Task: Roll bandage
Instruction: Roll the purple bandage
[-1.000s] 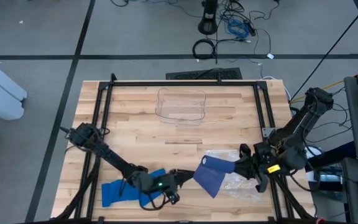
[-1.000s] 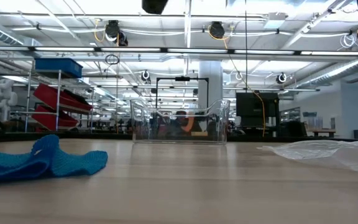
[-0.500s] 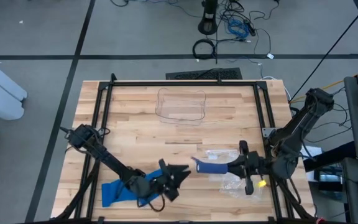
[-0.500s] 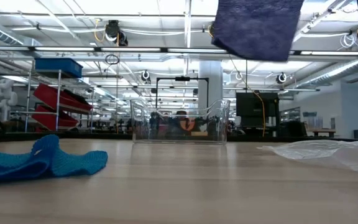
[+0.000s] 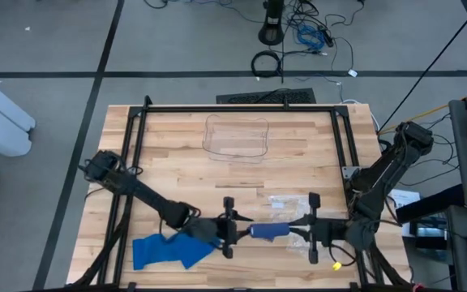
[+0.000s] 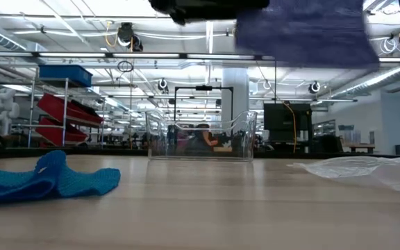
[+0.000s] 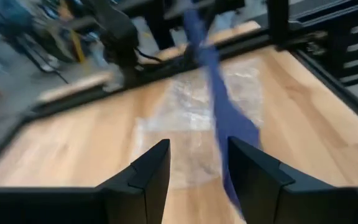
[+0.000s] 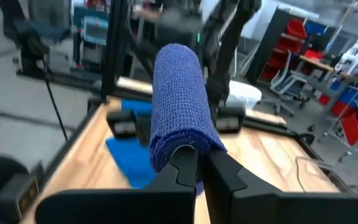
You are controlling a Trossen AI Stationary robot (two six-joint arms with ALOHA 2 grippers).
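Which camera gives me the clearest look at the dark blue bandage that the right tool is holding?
Right wrist view: the dark blue woven bandage fills the centre, pinched in the shut right tool. High view shows only a small strip between both arms; low view shows a blurred patch overhead; left wrist view shows it hanging edge-on.

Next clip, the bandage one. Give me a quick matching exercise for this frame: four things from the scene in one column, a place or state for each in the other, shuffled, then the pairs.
Things:
1. dark blue bandage
2. light blue cloth
3. clear container
4. left gripper

Places or states:
A. lying on the table near its front left corner
B. open, facing the hanging bandage
C. standing at the far middle of the table
D. pinched in the shut right gripper, held off the table

Pairs: 1-D, 2-A, 3-C, 4-B
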